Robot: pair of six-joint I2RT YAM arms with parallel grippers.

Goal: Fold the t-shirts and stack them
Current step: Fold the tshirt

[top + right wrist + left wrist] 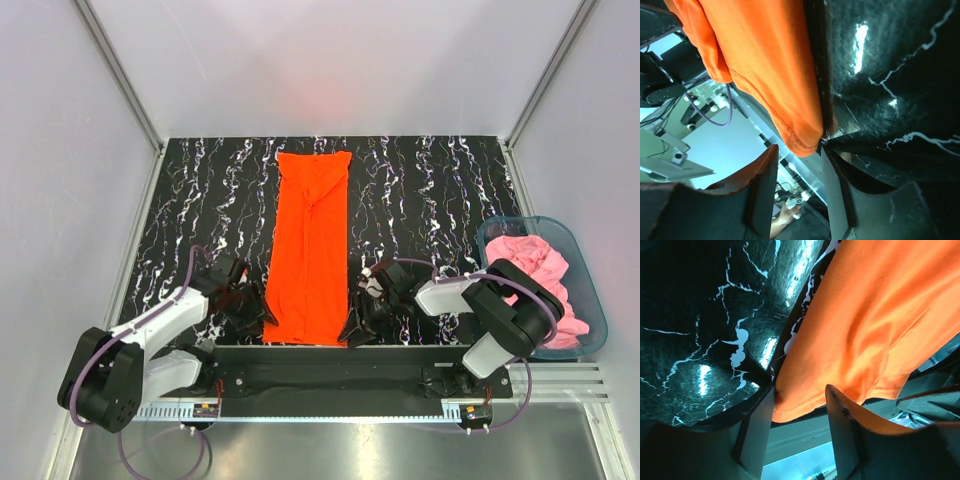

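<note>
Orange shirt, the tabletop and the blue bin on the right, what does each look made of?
Orange shirt: soft matte knit cloth, probably cotton jersey; it drapes in folds and has a stitched hem. Tabletop: hard, glossy, black with white veining and light glare; marble or a printed laminate, can't tell. Bin: translucent blue plastic, likely; tinted see-through walls.

Black, white-veined tabletop [430, 190], translucent blue plastic bin [595, 300] at its right edge, pale walls [300, 60] around
</note>
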